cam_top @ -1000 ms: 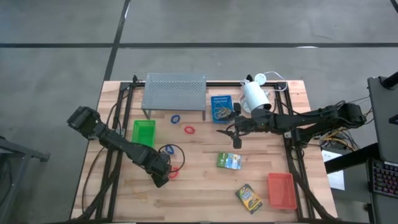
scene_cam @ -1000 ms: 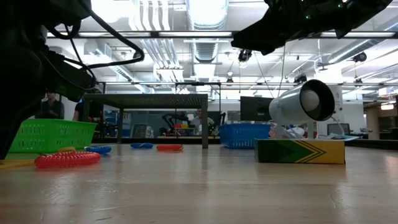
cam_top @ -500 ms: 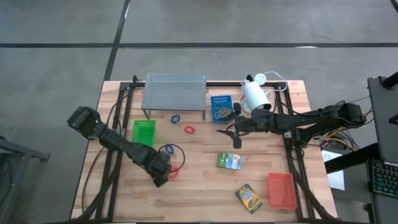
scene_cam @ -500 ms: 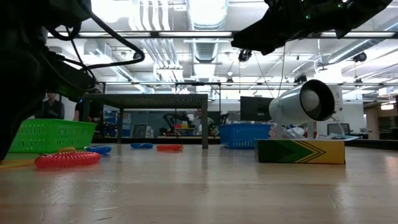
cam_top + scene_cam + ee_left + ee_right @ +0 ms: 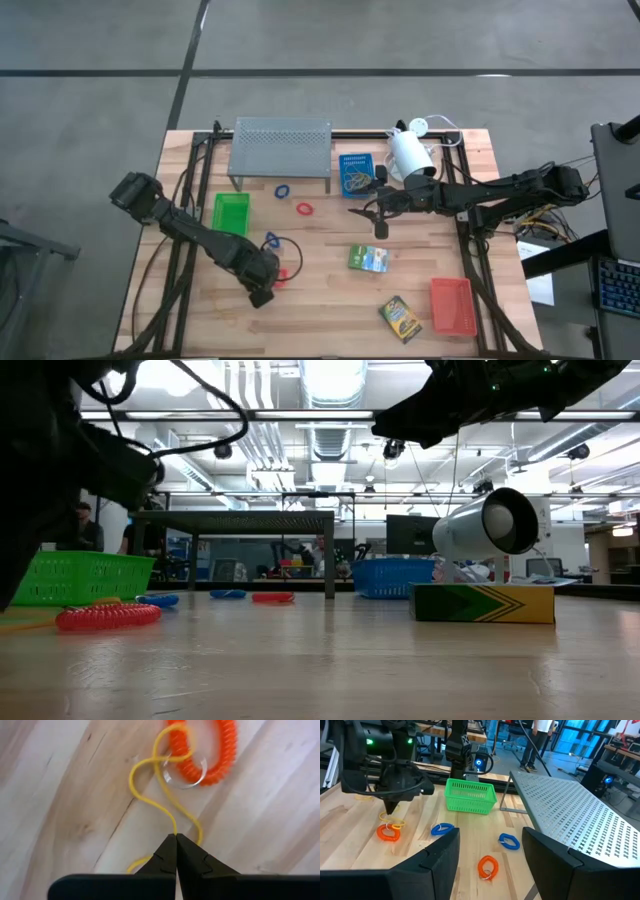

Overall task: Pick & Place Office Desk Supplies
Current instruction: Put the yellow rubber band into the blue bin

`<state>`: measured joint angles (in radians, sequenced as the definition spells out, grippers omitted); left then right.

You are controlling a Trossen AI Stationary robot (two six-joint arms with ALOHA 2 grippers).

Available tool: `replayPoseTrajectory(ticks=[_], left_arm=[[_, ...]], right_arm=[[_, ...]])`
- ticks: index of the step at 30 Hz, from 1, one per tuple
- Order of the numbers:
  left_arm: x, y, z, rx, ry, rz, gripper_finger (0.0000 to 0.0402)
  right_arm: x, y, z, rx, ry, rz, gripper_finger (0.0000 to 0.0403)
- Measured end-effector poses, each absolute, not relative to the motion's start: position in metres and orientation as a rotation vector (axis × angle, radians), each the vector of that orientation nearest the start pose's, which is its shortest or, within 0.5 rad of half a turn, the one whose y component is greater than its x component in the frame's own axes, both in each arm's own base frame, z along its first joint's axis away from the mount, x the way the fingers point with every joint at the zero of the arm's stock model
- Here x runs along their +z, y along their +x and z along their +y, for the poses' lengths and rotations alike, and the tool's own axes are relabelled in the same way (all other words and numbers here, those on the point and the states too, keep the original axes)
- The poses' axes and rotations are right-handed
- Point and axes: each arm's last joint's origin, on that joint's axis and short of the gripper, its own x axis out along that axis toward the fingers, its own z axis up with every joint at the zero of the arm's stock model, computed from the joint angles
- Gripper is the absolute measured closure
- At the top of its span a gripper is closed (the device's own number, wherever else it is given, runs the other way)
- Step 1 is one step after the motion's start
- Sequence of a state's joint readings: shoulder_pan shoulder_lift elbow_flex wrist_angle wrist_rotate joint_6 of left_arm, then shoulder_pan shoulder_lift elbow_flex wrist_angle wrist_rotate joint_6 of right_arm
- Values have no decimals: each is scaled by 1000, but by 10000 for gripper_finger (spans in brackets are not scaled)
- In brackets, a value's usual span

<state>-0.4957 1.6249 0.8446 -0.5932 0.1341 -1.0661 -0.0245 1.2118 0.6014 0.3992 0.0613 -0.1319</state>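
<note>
Now the left tool [image 5: 176,836] is pinched shut on the yellow rubber band [image 5: 150,780], beside the red loop [image 5: 212,750].

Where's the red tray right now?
In the high view the red tray sits near the table's front right corner, just right of the crayon box.

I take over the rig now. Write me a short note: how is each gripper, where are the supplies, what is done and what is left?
Left gripper: shut on a yellow rubber band, low over the table beside the red coil loop.
Right gripper: open, empty, in the air near the white lamp.
Supplies: green tray with nothing visible in it; blue tray; red tray; two card boxes; loose loops near the grey shelf.
Done: band pinched.
Left: lifting and placing it; loops and boxes still lie loose.
</note>
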Motion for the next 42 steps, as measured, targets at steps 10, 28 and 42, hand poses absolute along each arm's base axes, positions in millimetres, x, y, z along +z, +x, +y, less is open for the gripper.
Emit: replayPoseTrajectory(ticks=[10, 28, 42], left_arm=[[159, 244, -131, 277, -539, 1406, 399], [212, 237, -116, 376, -479, 1048, 399], [243, 227, -103, 475, -438, 783, 399]], right_arm=[[239, 257, -8, -71, -136, 216, 191], [239, 257, -8, -72, -135, 217, 191], [239, 257, -8, -71, -137, 217, 191]])
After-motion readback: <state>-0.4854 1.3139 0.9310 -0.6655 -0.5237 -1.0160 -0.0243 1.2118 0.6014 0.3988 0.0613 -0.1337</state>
